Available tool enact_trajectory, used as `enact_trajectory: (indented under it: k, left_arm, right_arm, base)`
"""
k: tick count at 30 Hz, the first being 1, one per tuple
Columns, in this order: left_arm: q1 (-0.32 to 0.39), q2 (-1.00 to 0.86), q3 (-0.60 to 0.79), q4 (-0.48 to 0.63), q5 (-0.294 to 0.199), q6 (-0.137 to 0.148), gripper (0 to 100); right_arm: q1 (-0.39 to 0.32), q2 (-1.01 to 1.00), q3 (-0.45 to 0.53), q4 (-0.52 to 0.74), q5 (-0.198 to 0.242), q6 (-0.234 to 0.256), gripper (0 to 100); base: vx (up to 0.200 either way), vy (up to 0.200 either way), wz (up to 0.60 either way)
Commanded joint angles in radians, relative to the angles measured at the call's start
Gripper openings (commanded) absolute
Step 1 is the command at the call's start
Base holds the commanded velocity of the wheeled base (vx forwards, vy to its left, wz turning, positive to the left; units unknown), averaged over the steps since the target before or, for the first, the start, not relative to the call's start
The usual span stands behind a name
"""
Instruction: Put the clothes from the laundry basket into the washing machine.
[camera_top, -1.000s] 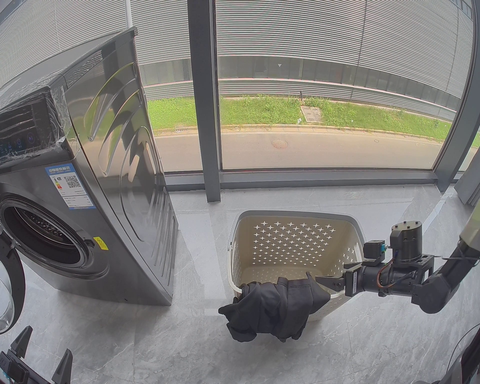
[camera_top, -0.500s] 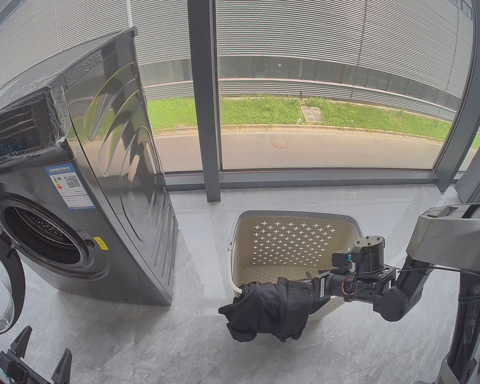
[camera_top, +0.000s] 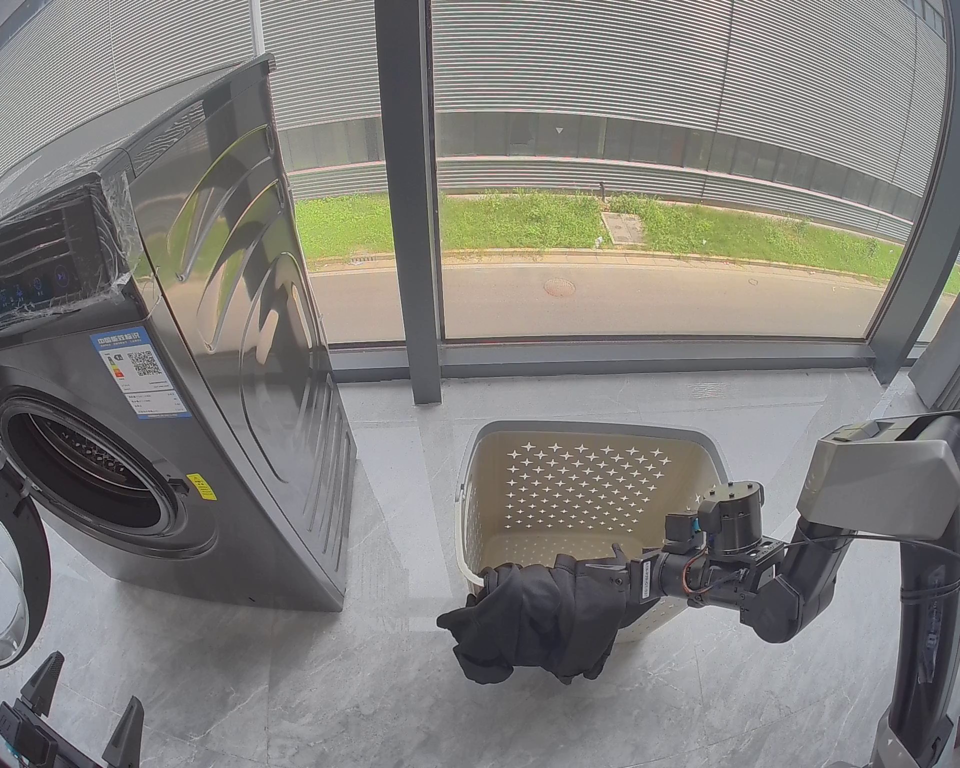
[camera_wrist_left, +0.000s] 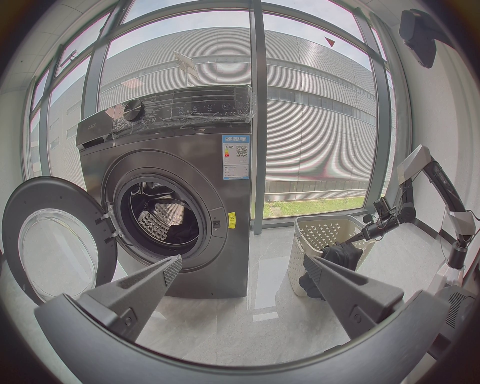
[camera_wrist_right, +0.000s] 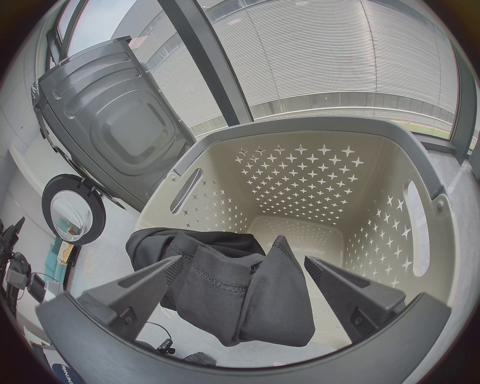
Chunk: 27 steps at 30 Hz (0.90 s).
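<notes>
- Our left end effector (camera_wrist_left: 241, 260) hangs spread, low before the washing machine (camera_top: 200, 300).
- Our right end effector (camera_wrist_right: 240, 264) has advanced within 1 second; its spread fingers (camera_wrist_right: 150, 285) now flank the dark garment (camera_top: 545, 615) draped over the near rim of the laundry basket (camera_top: 590, 432).
- We judge closing comes next; the drum (camera_top: 90, 470) stands open.

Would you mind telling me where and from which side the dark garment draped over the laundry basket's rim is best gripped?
Probably the raised fold of the dark garment where it crosses the near rim of the laundry basket. Come from the robot's right, where the right gripper sits: its open jaws straddle that ridge, bunched thick and standing above the plastic.
</notes>
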Motion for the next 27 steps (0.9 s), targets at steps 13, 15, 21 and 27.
enact_trajectory:
  k: [13, 15, 21, 27]
  left_arm:
    - [0.0, -0.015, 0.016, 0.0, 0.0, 0.0, 100]
    - [0.0, -0.015, 0.016, 0.0, 0.0, 0.0, 100]
    - [0.0, -0.015, 0.016, 0.0, 0.0, 0.0, 100]
    - [0.0, -0.015, 0.016, 0.0, 0.0, 0.0, 100]
  right_arm:
    - [-0.001, 0.059, -0.008, -0.023, -0.005, -0.026, 100]
    - [0.002, 0.062, -0.011, -0.023, -0.005, -0.026, 0]
    - [0.005, 0.066, -0.018, -0.023, -0.005, -0.026, 0]
    - [0.005, 0.054, -0.032, -0.025, -0.004, -0.021, 0]
  base:
    - [0.0, 0.0, 0.0]
    - [0.0, 0.0, 0.0]
    - [0.0, 0.0, 0.0]
    - [0.0, 0.0, 0.0]
